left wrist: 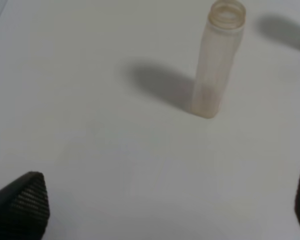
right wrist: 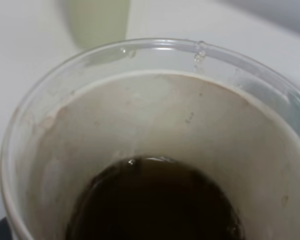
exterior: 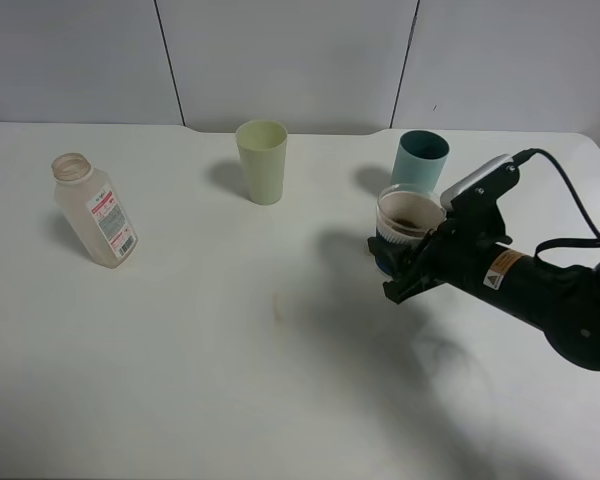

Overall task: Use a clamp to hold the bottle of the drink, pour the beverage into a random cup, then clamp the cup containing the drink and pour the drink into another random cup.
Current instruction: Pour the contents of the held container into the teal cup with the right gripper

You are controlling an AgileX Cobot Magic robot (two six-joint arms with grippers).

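One risk: blue-banded cup (exterior: 408, 215), clamped by right gripper (exterior: 405, 265), tilted too early, tea (right wrist: 155, 200) spilled beside teal tumbler (exterior: 421, 158) at upper right; left gripper (left wrist: 165, 200) fingers (left wrist: 20, 205) held apart.

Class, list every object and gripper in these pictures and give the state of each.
Small translucent plastic bottle: upright, uncapped, looks empty.
Short blue-banded cup: clamped, holds brown liquid.
Teal plastic tumbler: upright, untouched.
Pale green plastic tumbler: upright, untouched.
Left gripper: open, holding nothing.
Right gripper: shut on the blue-banded cup.
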